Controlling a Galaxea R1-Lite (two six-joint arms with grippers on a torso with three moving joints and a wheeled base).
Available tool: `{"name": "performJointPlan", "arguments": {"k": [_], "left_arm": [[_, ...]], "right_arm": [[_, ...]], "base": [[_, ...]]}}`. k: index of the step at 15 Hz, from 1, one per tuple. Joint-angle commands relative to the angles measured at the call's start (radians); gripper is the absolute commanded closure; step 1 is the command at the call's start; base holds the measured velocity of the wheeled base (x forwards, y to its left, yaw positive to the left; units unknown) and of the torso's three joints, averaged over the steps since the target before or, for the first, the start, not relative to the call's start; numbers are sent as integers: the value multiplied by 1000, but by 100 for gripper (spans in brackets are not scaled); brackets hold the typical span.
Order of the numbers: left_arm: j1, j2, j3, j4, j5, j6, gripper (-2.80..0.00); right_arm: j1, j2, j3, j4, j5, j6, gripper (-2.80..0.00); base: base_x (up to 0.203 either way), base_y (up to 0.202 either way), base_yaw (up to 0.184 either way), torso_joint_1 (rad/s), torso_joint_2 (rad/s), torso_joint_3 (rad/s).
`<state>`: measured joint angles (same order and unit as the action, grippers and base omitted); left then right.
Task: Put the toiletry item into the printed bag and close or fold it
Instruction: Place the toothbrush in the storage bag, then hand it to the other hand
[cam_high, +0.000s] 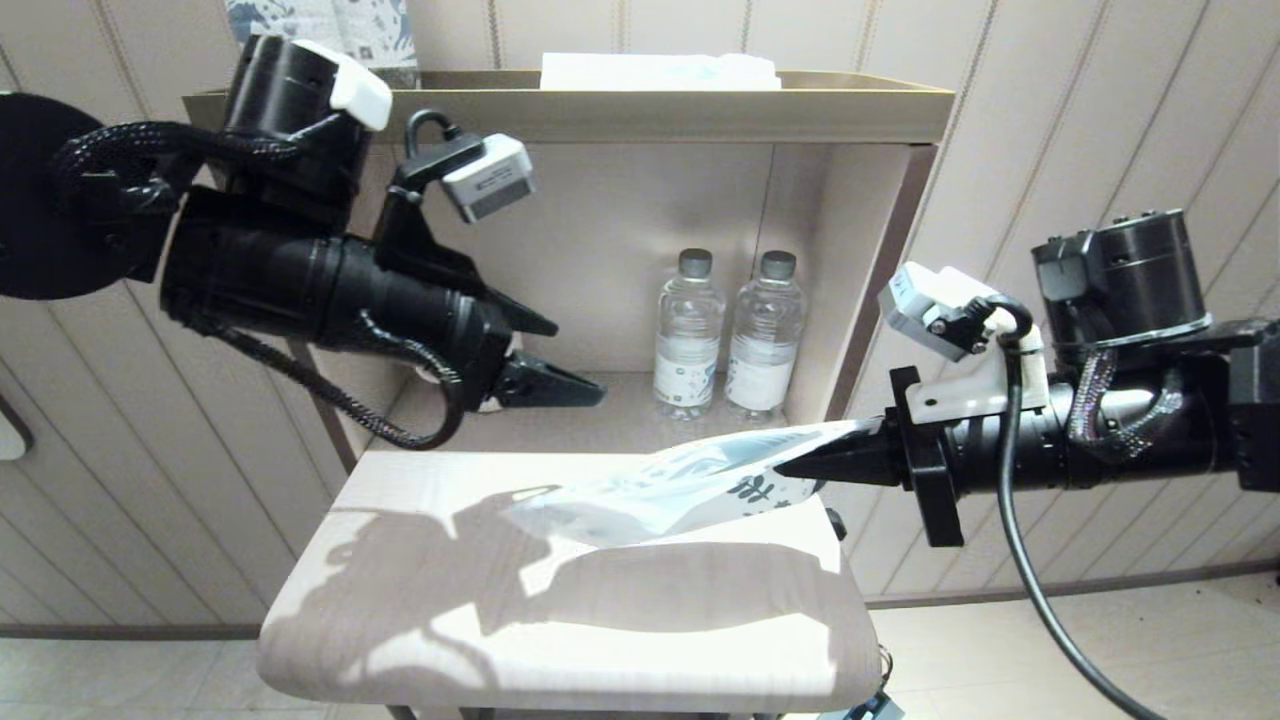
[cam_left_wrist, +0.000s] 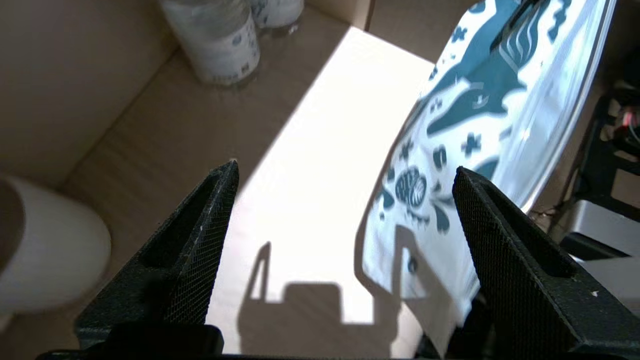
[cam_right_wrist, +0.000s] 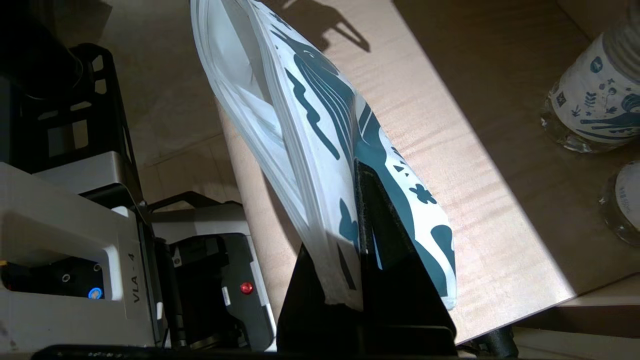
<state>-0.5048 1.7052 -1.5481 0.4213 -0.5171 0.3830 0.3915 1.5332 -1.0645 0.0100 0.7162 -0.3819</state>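
**At the centre right of the head view: right gripper pinching the printed bag over the table**

At the centre right of the head view, the right gripper is clamping its fingers on one end of the printed bag. The bag is slanting down toward the centre of the frame, its far end touching or nearly touching the pale table top, which is catching strong light and the arms' shadows. In the right wrist view the two dark fingers are pressing together on the bag, with the teal leaf print and the white zip edge both showing.

In the upper left of the head view, the left gripper is hovering above the table's rear edge with its fingers spread apart, holding nothing. Its wrist view is showing both fingertips wide apart, the bag's printed end hanging just beside one of them.

Behind the table, in the centre of the head view, two water bottles with blue-printed labels are standing side by side in the shelf recess. A white folded item is lying on the shelf top.
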Motion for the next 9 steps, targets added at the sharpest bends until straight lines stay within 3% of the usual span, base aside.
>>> {"name": "performJointPlan", "arguments": {"k": [1, 4, 9], "left_arm": [[79, -88, 104, -2, -34, -9, -280], [172, -141, 235, -32, -172, -8, -280], [206, -154, 363, -194, -312, -11, -280]], "right_arm": [[-2, -5, -22, 3, 4, 20, 0], [-2, -24, -52, 6, 3, 69, 0], [4, -38, -92, 8, 3, 139, 0]], "base": [[0, 0, 0, 0, 0, 0], [0, 0, 0, 0, 0, 0], [0, 0, 0, 0, 0, 0]]}}
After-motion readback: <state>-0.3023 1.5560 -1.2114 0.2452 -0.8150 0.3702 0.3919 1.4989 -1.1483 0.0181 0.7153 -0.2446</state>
